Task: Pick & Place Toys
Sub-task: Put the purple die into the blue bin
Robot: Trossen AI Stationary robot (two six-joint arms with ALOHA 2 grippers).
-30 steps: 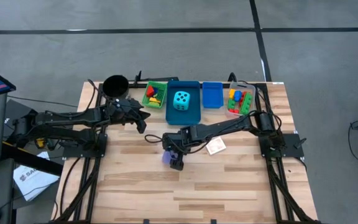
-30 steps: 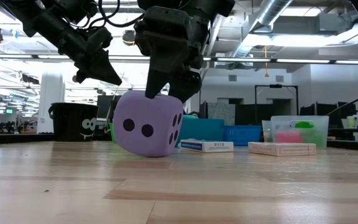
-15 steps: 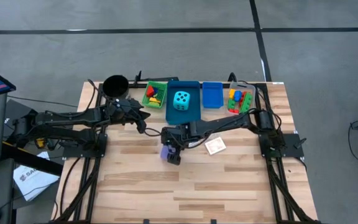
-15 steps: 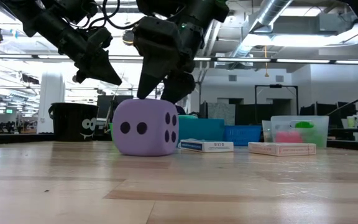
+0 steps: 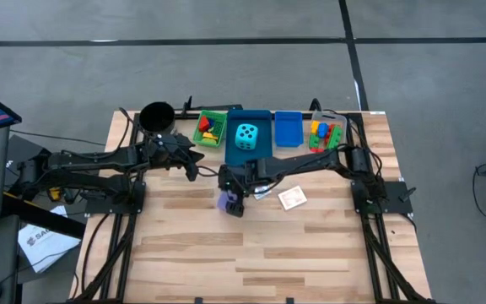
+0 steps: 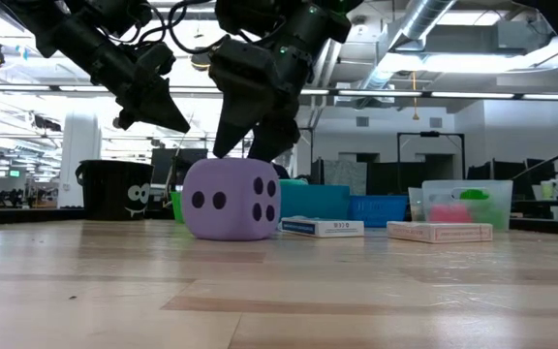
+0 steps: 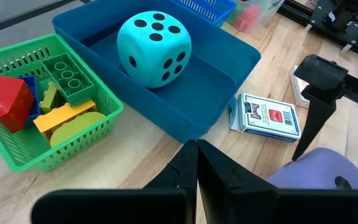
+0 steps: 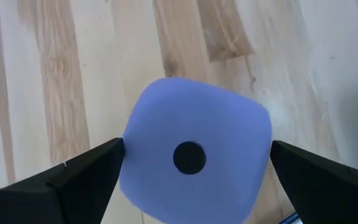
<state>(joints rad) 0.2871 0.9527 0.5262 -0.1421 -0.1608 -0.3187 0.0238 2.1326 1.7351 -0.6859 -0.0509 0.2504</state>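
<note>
- The purple die (image 6: 231, 199) sits flat on the wooden table (image 5: 310, 245), near the middle, just in front of the blue bin (image 5: 249, 154); its side faces show two and four dots in the low view, and one dot faces up in the right wrist view.
- The right gripper (image 6: 250, 145) hangs right over the die with its fingers (image 8: 82, 171) spread wide, one on each side of it. They look close to the die's flanks, but I cannot tell whether they touch.
- The cyan dotted die (image 7: 154, 48) lies inside the blue bin.
- A boxed deck of playing cards (image 7: 268, 116) lies on the table beside that bin, near the purple die.
- The green bin (image 7: 73, 146) holds red, green, yellow and blue bricks (image 7: 61, 93).
- The left gripper (image 5: 191, 160) waits over the table just left of the right one, its fingers pressed together on nothing.
- A black cup (image 5: 157, 116) stands at the table's far edge.
</note>
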